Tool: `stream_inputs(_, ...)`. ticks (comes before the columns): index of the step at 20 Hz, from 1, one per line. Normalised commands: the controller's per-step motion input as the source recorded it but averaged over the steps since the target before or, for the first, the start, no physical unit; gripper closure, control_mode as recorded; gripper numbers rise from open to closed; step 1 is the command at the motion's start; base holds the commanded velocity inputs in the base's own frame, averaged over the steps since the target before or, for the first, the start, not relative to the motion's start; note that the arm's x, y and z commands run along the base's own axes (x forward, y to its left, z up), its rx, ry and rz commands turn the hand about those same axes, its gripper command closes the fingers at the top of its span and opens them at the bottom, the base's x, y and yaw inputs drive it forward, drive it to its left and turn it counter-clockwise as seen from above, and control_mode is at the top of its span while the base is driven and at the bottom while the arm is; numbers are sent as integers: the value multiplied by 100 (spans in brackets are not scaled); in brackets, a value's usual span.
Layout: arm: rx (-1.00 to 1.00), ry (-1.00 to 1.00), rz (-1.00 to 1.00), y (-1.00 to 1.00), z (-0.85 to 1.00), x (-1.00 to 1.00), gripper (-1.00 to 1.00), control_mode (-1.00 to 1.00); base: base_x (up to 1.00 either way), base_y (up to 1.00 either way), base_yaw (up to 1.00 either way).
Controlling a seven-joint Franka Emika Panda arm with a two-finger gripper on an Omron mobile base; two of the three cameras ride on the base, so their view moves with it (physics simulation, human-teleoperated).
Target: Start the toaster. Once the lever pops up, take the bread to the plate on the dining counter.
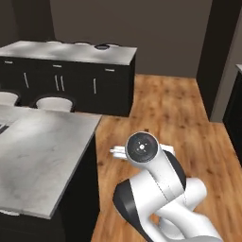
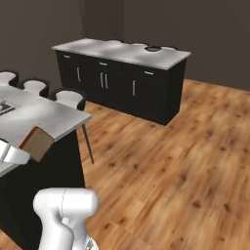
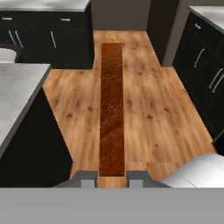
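One bread (image 3: 112, 109) slice is clamped edge-on between two closed jaws, above wood floor (image 3: 148, 100).

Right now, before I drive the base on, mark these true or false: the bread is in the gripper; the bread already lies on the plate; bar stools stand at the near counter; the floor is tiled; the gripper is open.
1. The bread is in the gripper. True: the slice sits edge-on between the fingertips.
2. The bread already lies on the plate. False: it is held in the air above the wooden floor.
3. Bar stools stand at the near counter. True.
4. The floor is tiled. False: it is wooden planks.
5. The gripper is open. False: it is shut on the bread.
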Motion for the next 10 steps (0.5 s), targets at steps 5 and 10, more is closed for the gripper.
stream_inputs(5,0,0,0,0,0,0,100,100,100,-84,1)
stream_inputs(10,0,0,0,0,0,0,100,100,100,-82,1)
